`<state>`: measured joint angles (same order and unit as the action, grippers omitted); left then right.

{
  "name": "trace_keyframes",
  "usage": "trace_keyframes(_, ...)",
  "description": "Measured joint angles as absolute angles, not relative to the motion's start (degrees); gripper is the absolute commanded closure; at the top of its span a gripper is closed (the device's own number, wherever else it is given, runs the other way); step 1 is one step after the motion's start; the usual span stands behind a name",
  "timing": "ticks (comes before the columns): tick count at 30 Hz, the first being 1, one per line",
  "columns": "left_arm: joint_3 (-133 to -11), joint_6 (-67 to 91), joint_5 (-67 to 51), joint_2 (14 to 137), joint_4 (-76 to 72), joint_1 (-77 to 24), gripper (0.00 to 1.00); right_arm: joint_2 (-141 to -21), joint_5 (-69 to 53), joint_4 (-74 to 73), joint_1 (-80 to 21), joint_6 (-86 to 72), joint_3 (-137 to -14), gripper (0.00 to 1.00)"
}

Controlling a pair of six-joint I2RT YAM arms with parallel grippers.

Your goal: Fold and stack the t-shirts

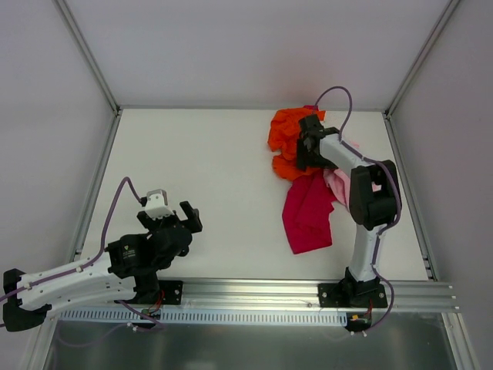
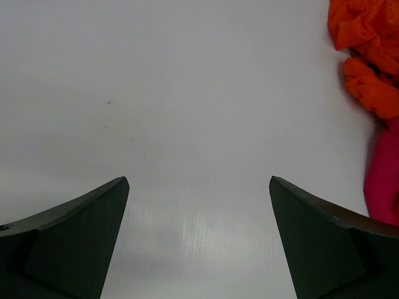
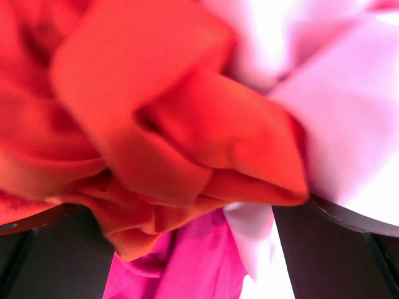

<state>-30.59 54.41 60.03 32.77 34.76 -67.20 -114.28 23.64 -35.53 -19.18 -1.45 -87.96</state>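
Three t-shirts lie crumpled in one heap at the back right of the table: an orange one (image 1: 286, 139), a light pink one (image 1: 339, 181) and a magenta one (image 1: 308, 212) trailing toward me. My right gripper (image 1: 302, 150) is down on the heap, open. In its wrist view, orange folds (image 3: 156, 106) bulge between the wide-apart jaws (image 3: 187, 205), with pink cloth (image 3: 336, 106) to the right and magenta (image 3: 193, 261) below. My left gripper (image 1: 173, 204) hovers open and empty over bare table at the near left (image 2: 198, 180). The orange shirt (image 2: 368, 50) and magenta shirt (image 2: 383, 174) show at its right edge.
The white table (image 1: 200, 177) is boxed in by pale walls at the back and on both sides. A metal rail (image 1: 254, 293) carrying both arm bases runs along the near edge.
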Motion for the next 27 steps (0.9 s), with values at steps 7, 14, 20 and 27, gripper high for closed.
trace_keyframes(7, -30.46, 54.33, 59.24, 32.56, 34.68, -67.20, 0.01, -114.30, 30.00, -38.44, -16.99, -2.46, -87.96, 0.00)
trace_keyframes(14, -30.37, 54.11, 58.87, 32.49, 34.46, -67.18, 0.01, -117.01, 38.33, -44.45, -15.64, -4.75, -91.44, 0.00)
trace_keyframes(20, -30.37, 53.58, 58.65, 32.08, 34.24, -67.20, 0.01, -118.48, 43.88, -48.66, -11.00, -6.63, -93.95, 0.00)
trace_keyframes(27, -30.35, 53.34, 58.57, 31.86, 33.91, -67.18, 0.01, -118.45, 49.52, -52.56, -5.32, -12.03, -93.97, 0.00)
